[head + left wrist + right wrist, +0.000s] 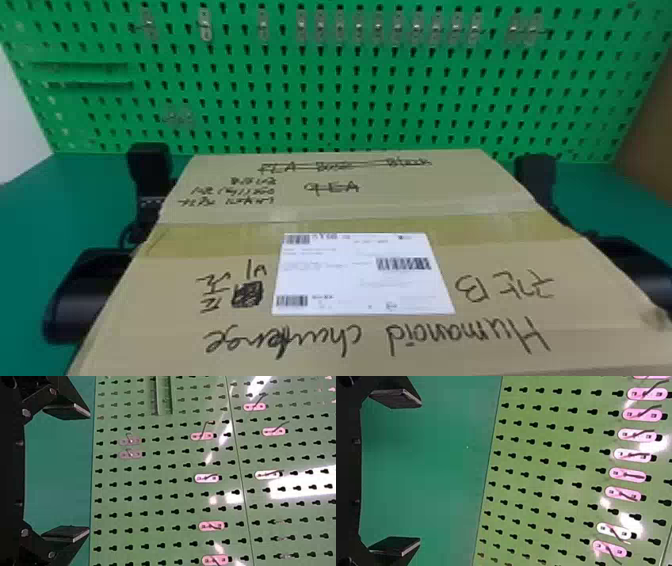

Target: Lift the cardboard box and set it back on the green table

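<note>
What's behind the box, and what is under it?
Behind the cardboard box stands a green pegboard with small clips along its upper part; the box hides the board's foot there. Whatever is underneath is covered, so I cannot tell.

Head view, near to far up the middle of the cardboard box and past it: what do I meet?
Large handwriting → white label → short struck-out word → longer struck-out line → far edge of the cardboard box → green pegboard
</note>
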Tool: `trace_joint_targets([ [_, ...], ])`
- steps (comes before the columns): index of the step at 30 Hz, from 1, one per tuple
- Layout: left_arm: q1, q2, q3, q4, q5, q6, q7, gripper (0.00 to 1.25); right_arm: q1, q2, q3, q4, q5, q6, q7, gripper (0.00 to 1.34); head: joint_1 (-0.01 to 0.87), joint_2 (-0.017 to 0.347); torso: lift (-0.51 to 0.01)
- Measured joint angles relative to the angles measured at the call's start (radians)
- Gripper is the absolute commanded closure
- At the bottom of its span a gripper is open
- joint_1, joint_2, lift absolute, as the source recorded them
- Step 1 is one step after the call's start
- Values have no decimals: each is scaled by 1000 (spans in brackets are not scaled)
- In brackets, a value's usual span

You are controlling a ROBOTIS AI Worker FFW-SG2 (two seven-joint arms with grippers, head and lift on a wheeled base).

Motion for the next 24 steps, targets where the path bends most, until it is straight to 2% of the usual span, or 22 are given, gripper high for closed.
trace_joint_targets([
  [24,2,-3,1,4,1,-5,0,245,-7,1,43,16,-18,-4,0,87,566,54,-183],
])
